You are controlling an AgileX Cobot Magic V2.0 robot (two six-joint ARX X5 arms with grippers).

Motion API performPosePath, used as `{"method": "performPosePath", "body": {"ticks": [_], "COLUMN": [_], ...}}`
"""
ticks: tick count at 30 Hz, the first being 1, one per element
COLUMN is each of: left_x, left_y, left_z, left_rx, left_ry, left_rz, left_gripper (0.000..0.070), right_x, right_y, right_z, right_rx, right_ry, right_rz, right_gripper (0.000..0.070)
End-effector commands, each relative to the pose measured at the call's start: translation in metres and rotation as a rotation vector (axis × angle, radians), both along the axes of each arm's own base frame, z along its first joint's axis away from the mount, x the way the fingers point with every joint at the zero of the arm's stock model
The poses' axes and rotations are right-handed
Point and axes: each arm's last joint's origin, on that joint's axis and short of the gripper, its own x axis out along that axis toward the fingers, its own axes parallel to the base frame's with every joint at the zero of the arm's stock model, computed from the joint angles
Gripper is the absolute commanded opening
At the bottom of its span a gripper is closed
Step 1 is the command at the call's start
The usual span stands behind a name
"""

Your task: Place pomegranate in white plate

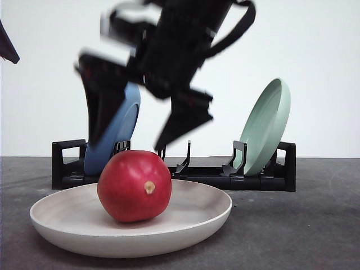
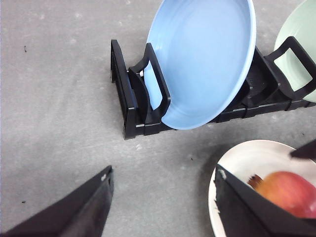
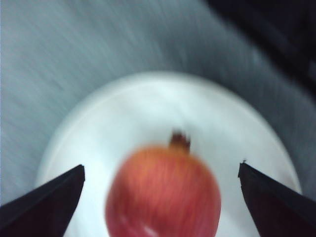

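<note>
The pomegranate sat on the white plate, below and between the spread fingers of the right gripper, which touched nothing. The placing looked done; the release step seemed complete. Next, the arm would need only a clean rise away. The left gripper hung beside the plate, fingers spread, near the blue plate in its rack.

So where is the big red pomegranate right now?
In the front view, the pomegranate sits in the white plate, about at the plate's middle, in front of the black rack that holds the blue plate.
</note>
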Motion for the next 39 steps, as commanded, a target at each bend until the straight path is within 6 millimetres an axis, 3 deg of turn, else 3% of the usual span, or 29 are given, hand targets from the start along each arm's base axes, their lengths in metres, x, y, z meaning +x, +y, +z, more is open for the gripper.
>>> {"method": "performPosePath", "body": {"ticks": [1,6,15,28,33,38,39], "left_x": [0.002,0.002,0.001,0.001,0.000,0.000,-0.001], "left_y": [0.000,0.000,0.000,0.000,0.000,0.000,0.000], "left_z": [0.006,0.006,0.005,0.005,0.004,0.003,0.003], "left_rx": [-0.005,-0.005,-0.005,-0.004,-0.003,-0.001,-0.001], "left_ry": [-0.020,-0.019,-0.012,-0.006,0.005,0.018,0.022], "left_rz": [0.000,0.000,0.000,0.001,0.001,0.001,0.001], "left_gripper": [0.0389,0.0389,0.0389,0.0389,0.0389,0.0389,0.0370], "right_x": [-0.005,-0.018,-0.034,-0.030,-0.023,-0.022,-0.023], "right_y": [-0.001,-0.027,-0.097,-0.200,-0.224,-0.231,-0.231], "right_z": [-0.004,-0.003,0.005,0.012,0.011,0.010,0.009], "right_rx": [0.023,0.131,0.238,0.271,0.269,0.258,0.255], "right_ry": [-0.034,-0.090,-0.105,-0.169,-0.171,-0.160,-0.155], "right_rz": [0.027,0.030,-0.054,-0.337,-0.392,-0.428,-0.435], "right_gripper": [0.0631,0.0619,0.0618,0.0618,0.0618,0.0616,0.0584]}}
